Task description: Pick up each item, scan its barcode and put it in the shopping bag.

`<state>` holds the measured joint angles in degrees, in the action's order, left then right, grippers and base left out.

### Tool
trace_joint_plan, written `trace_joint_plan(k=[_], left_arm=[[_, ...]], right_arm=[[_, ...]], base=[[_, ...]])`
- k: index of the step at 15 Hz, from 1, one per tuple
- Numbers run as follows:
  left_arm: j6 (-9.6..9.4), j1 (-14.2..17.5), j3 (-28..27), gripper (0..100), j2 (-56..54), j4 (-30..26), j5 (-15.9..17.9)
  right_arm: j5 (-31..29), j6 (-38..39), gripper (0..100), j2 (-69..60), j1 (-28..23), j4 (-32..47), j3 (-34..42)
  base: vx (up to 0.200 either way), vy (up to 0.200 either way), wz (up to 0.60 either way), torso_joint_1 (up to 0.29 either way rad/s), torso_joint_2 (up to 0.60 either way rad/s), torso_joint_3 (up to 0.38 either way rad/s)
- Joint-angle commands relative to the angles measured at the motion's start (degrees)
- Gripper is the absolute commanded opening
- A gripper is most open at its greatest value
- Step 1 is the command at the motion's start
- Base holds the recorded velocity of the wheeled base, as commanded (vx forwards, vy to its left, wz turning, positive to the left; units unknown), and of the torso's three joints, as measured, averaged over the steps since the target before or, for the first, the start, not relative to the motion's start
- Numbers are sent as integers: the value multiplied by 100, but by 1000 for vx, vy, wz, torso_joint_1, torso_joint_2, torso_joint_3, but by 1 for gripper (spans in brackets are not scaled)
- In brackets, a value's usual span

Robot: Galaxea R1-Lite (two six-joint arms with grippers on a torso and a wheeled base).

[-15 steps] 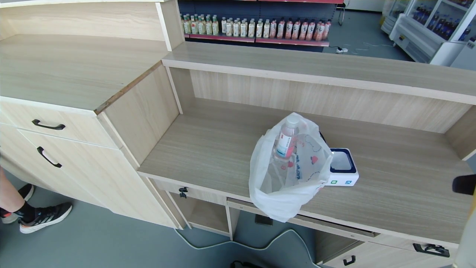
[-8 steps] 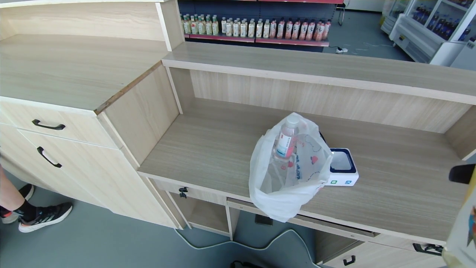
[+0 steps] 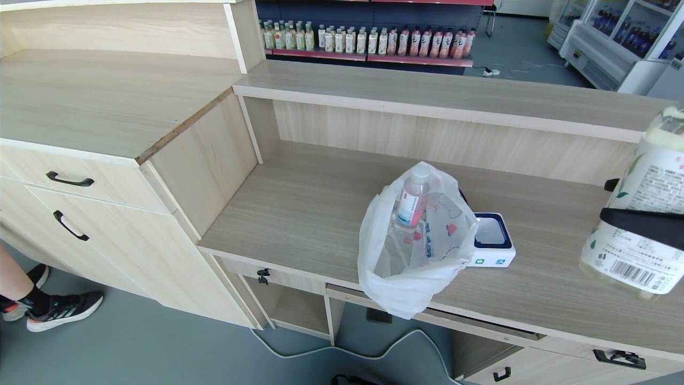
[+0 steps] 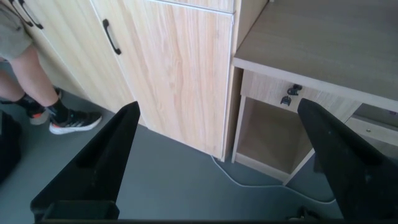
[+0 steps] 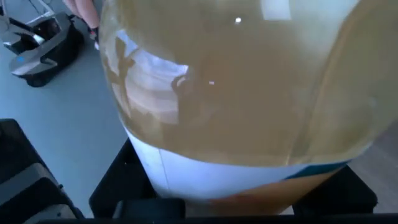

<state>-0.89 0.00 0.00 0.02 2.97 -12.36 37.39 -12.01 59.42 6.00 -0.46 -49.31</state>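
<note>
- Here, a white bag (image 3: 414,256) stands open at the front edge of the surface (image 3: 299,214), with a small bottle (image 3: 412,200) upright inside.
- The scanner (image 3: 492,240) sits against the bag's right side, partly hidden by it.
- The left gripper (image 4: 217,162) hangs over the floor (image 4: 186,193) by the cabinet (image 4: 180,68), fingers spread wide and holding nothing.
- The right gripper (image 3: 630,208) clamps a big bottle (image 3: 641,176) above the surface's right end, clear of the scanner.
- Its black fingers (image 3: 646,223) cross the white label (image 3: 652,187).
- The big bottle holds pale yellow liquid, and its barcode (image 3: 630,274) shows near the base.
</note>
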Motion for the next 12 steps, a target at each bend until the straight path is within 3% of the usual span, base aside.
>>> trace_joint_plan(k=[1,3,4,7,9,12], left_arm=[[1,0,0,100,-2,1,-3],[1,0,0,100,-2,1,-3],[1,0,0,100,-2,1,-3],[1,0,0,100,-2,1,-3],[1,0,0,100,-2,1,-3],[1,-9,0,100,-2,1,-3]], right_arm=[[-337,-460,0,571,-943,-481,203],[-918,-1436,0,1028,-1575,-1079,352],[-953,-2025,0,1300,-1997,-1562,431],[-935,-3123,0,1977,-2630,-2960,739],[-918,-3879,0,2320,-2806,-3733,783],[-487,-4073,0,2724,-2797,-4243,827]], base=[[0,0,0,0,0,0],[0,0,0,0,0,0],[0,0,0,0,0,0],[0,0,0,0,0,0],[0,0,0,0,0,0],[0,0,0,0,0,0]])
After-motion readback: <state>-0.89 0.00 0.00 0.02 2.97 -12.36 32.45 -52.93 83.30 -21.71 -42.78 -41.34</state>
